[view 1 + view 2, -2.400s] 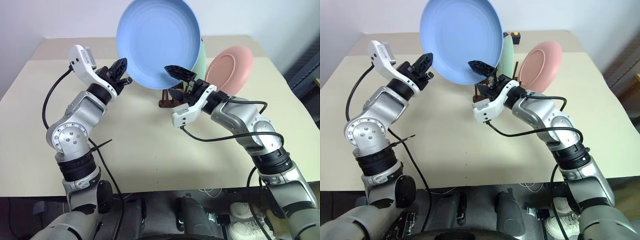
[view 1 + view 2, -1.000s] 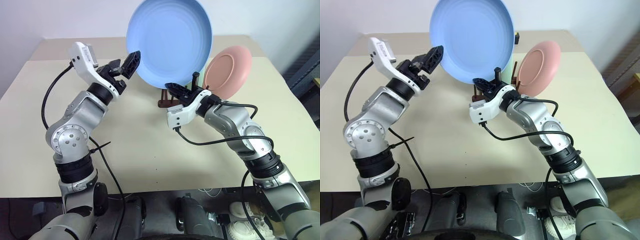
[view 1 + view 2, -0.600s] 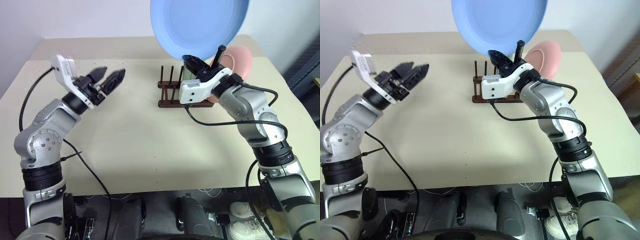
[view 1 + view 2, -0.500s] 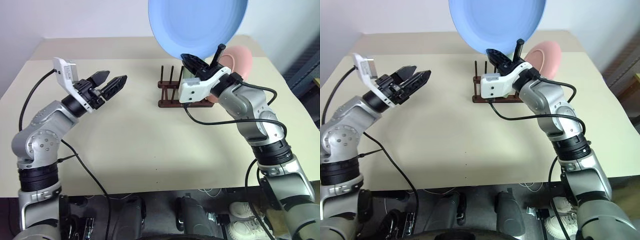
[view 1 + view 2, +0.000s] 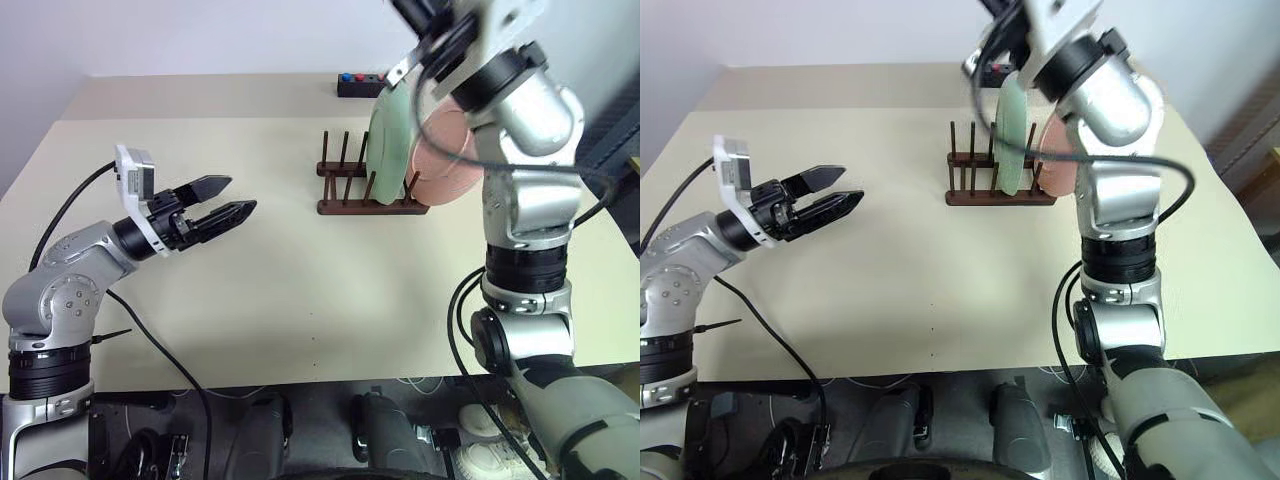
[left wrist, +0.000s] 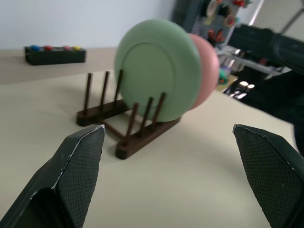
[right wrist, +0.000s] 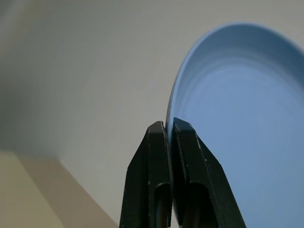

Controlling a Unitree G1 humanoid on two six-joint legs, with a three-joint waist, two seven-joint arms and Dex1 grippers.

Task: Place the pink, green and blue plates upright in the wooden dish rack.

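While R pincer (image 7: 168, 130) clamped on blue plate (image 7: 242, 128), L pincer (image 5: 236, 197) wide, button box (image 5: 361, 85) behind rack (image 5: 370, 200).

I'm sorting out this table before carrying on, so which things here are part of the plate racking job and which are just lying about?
Part of the job:
green plate, upright in the rack
pink plate, upright behind it
blue plate, pinched at its rim by the right tool
wooden dish rack
left tool, open, holding nothing

Just lying about:
black button box
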